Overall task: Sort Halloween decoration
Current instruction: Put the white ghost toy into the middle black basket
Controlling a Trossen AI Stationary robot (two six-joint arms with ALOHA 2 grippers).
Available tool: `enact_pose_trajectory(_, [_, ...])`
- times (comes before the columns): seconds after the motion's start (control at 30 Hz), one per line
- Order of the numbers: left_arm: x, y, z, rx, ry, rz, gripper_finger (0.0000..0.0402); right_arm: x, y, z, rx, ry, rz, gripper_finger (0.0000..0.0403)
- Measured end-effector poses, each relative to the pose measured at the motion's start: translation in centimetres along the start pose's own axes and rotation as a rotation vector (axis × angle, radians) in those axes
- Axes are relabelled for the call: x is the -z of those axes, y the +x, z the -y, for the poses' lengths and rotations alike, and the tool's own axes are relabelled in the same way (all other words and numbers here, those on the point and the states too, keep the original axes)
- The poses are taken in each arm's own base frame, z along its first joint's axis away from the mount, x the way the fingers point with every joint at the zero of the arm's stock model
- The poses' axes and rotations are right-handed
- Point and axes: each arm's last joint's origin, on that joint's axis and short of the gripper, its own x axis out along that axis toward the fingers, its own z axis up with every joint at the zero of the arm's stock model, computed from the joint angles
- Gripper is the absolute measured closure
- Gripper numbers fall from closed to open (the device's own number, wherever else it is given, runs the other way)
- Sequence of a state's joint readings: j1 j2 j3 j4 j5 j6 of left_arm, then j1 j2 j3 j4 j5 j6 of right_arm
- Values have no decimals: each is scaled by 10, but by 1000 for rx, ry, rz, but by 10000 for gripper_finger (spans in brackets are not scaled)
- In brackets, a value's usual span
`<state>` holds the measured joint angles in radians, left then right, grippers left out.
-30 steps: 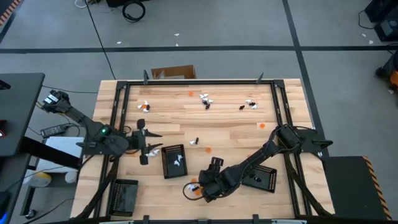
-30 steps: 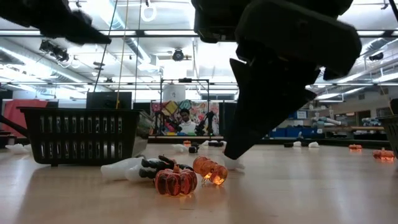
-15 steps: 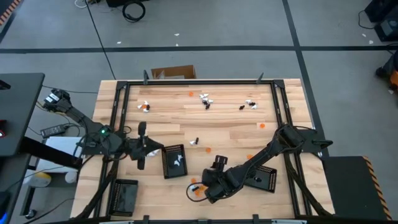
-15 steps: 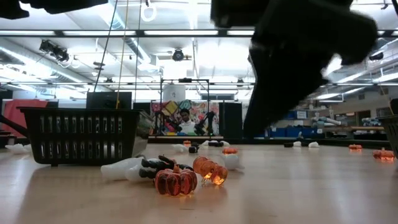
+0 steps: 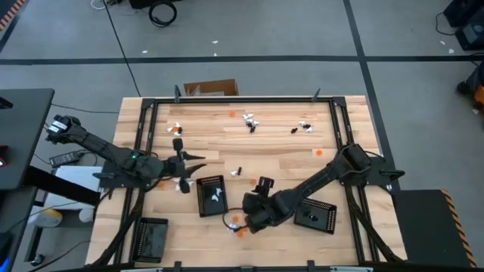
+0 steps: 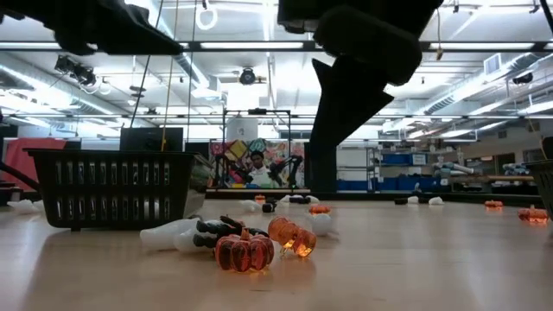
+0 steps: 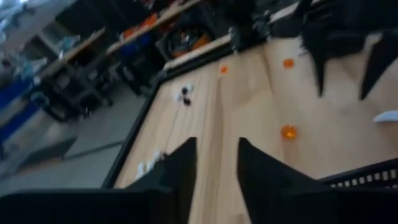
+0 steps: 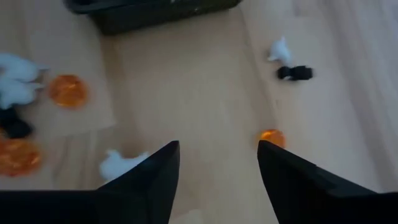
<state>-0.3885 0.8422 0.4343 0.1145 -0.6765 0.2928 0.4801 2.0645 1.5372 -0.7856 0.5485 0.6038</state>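
Both grippers hang above the light wooden tabletop (image 5: 280, 151) with nothing in them. On the right arm, the gripper (image 8: 217, 162) has its two dark fingers spread wide, and bare wood shows between them; it sits over the near middle of the tabletop, beside a small cluster of orange pumpkin pieces (image 6: 244, 250), white pieces (image 6: 166, 235) and a black piece (image 6: 214, 228). On the left arm, the gripper (image 7: 214, 163) has a narrow gap between its fingers and touches nothing; it is at the left side, just beyond one tray.

Three black rectangular mesh trays (image 5: 211, 194) lie along the near half: one at the left corner, one at centre holding two white pieces, one at right. Further small clusters of orange, white and black pieces (image 5: 249, 121) are scattered across the far half; I cannot count them exactly.
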Motion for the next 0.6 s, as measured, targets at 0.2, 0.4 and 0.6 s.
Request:
enact_pose_trajectory(0.2, [9,7,-4,-2,-125,-75,213,-16,18,22,-87,1,-68,188])
enact_pose_trajectory(0.4, [10,2,6,80,-136,-78,207,-17,13,9,-229,13,-58,188])
enact_pose_trajectory(0.6, [-4,-4,9,115,62,-8,210,-4,1,-4,-139,33,-33,188])
